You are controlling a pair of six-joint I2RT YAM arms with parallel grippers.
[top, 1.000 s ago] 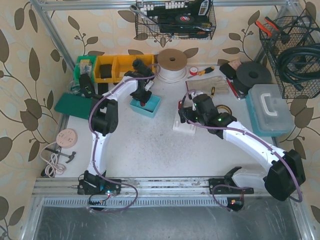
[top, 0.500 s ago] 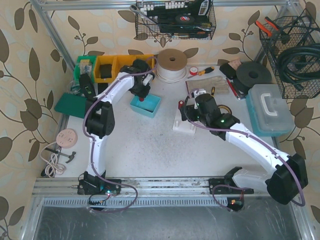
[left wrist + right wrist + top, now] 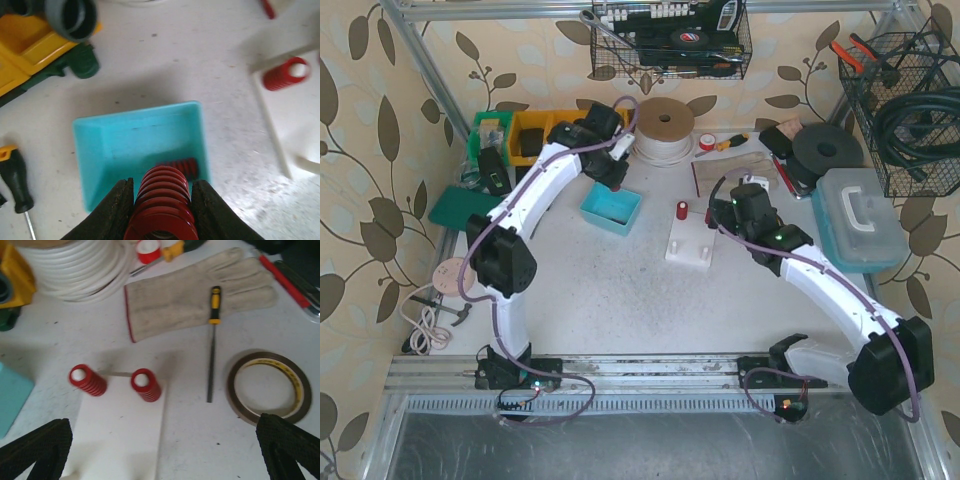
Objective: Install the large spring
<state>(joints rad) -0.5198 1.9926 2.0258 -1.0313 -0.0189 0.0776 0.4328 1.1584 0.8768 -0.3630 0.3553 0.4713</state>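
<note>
My left gripper point(image 3: 160, 220) is shut on a large red spring point(image 3: 161, 200) and holds it above the teal tray point(image 3: 110, 145). A smaller red spring point(image 3: 181, 165) lies in that tray. In the top view the left gripper point(image 3: 612, 172) hangs over the tray's point(image 3: 610, 210) far edge. The white base plate point(image 3: 120, 440) carries two red springs on its far pegs, one on the left point(image 3: 87, 380) and one on the right point(image 3: 146, 385). One of them shows in the top view point(image 3: 681, 209). My right gripper point(image 3: 162, 460) is open and empty, above the plate's point(image 3: 690, 248) right side.
A work glove point(image 3: 195, 295), a yellow-handled screwdriver point(image 3: 212, 340) and a brown tape ring point(image 3: 269, 387) lie beyond and right of the plate. A white cord spool point(image 3: 664, 130), yellow bins point(image 3: 545, 135) and a clear toolbox point(image 3: 860, 218) stand around the back.
My left gripper has lifted the large spring out of the tray and drawn back toward the bins. My right gripper has pulled away to the right, uncovering the plate.
</note>
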